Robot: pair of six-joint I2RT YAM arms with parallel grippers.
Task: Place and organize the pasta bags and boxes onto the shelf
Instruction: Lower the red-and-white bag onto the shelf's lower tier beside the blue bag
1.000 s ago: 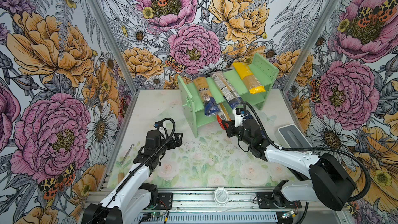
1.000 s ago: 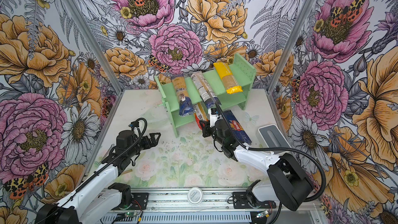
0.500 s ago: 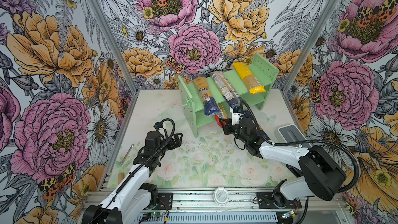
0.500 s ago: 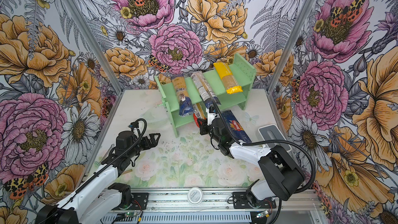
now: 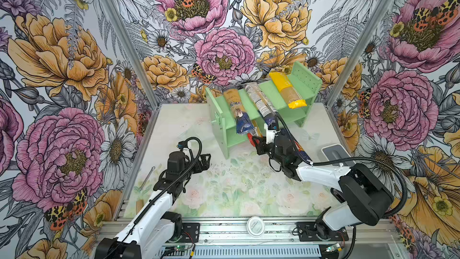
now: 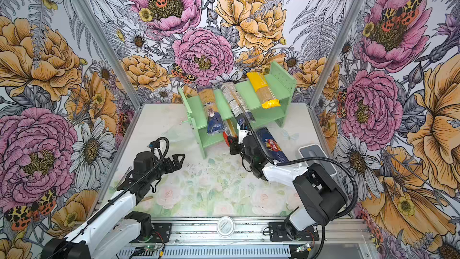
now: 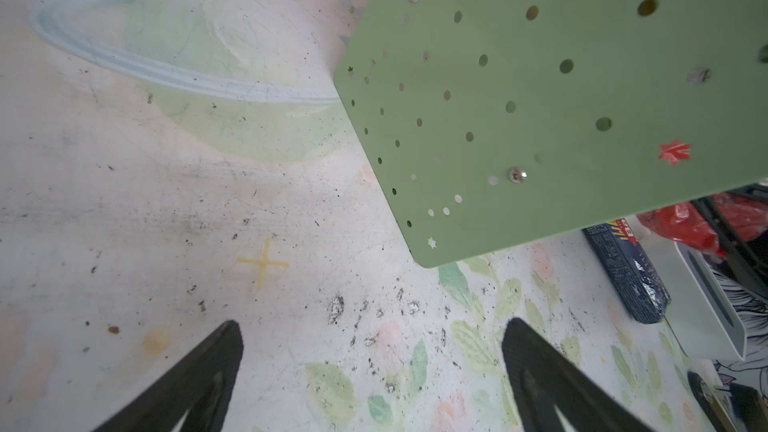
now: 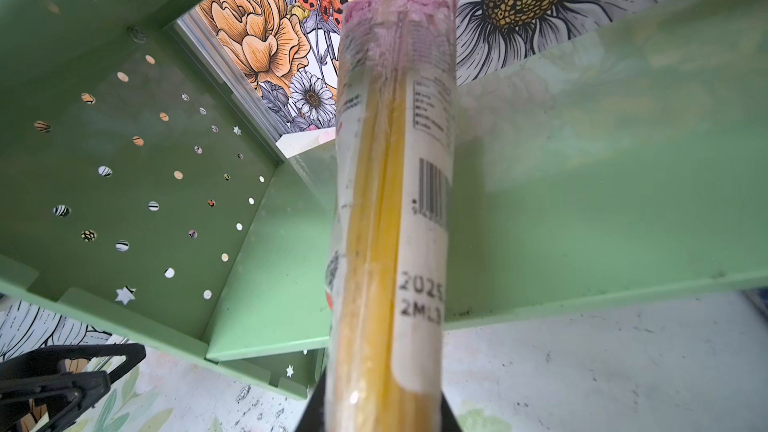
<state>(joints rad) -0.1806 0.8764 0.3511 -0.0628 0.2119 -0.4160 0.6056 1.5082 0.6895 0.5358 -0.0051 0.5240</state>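
My left claw (image 5: 205, 161) hangs open and empty at 8 o'clock over the desk (image 5: 236, 188), black tapered fingers (image 7: 203, 371) spread toward the shelf's side panel. The desk is a pale flower-printed mat, scuffed and crumb-speckled. The shelf (image 5: 306, 80) stands skewed at 12 to 1 o'clock: smooth mint-painted board, side panels drilled with round holes and small stars. Across its top tier lie a clear pack (image 5: 235, 107) and a second clear pack (image 5: 258, 102), crinkly film tubes whose dark-blue ends overhang the front edge. Below them my right claw (image 5: 256, 142) is clamped on the near end of the red pack (image 8: 390, 201). The step in hand, I judge, is feeding it into the lower tier. It is a long round tube: clear film over straight yellow strands, a white barcode label, red ends; its far end points to 12 over the lower board. Whether it rests there I cannot tell. Next I would need to push it toward 12, settle it flat, then let go without dragging the slick film back out. At 1 o'clock on the top tier lies the yellow pack (image 5: 286, 90), glossy with a clear middle. The blue pack (image 6: 272, 147), seemingly a flat-sided carton, lies on the desk at 3 o'clock of my right claw.
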